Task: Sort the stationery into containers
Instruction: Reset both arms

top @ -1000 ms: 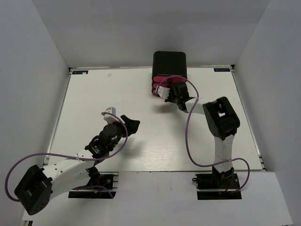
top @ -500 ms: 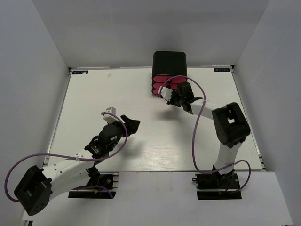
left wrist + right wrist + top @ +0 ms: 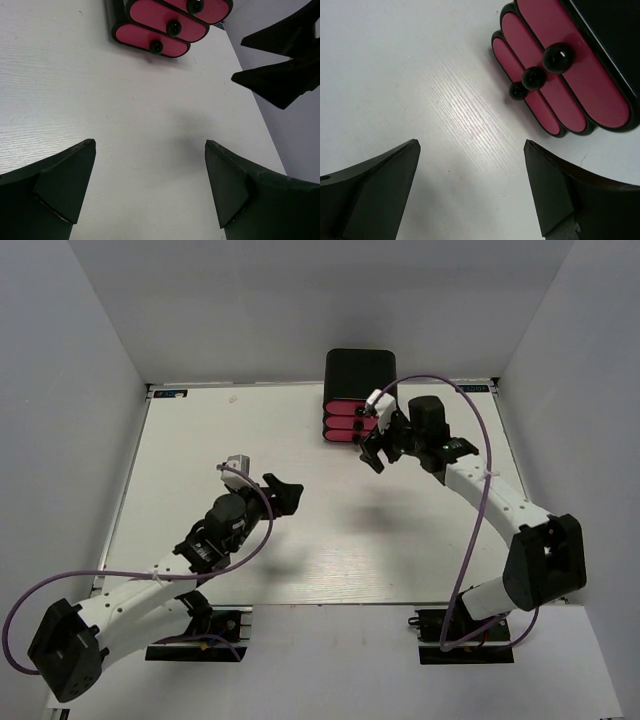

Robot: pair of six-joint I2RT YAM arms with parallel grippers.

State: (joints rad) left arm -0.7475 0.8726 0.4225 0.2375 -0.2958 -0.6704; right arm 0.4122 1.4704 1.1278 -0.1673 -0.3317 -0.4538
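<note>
three pink drawers [image 3: 348, 422] were seen stacked in a black box [image 3: 360, 370] with rounded corners. the box was set at the far edge of the white counter [image 3: 250, 440], a little right of its middle. the drawer fronts were turned toward the arms, and each was marked by a round black knob [image 3: 534, 77].

the right gripper [image 3: 374, 445] was held just in front of the drawers, toward their right side. in the right wrist view its fingers [image 3: 375, 185] were spread wide with only bare counter between them, nothing was gripped, and the drawers were not touched.

the left gripper [image 3: 283, 498] was held well apart from the box, out over the middle of the counter and left of it. its jaws were likewise opened wide and nothing was held. a broad stretch of counter was left between it and the drawers, and the right gripper's black fingers were caught at the upper right of the left wrist view.

the counter was bounded by pale walls [image 3: 90, 390] rising along its left, right and far edges. the far corners and the far part of the left half were seen as open surface.
</note>
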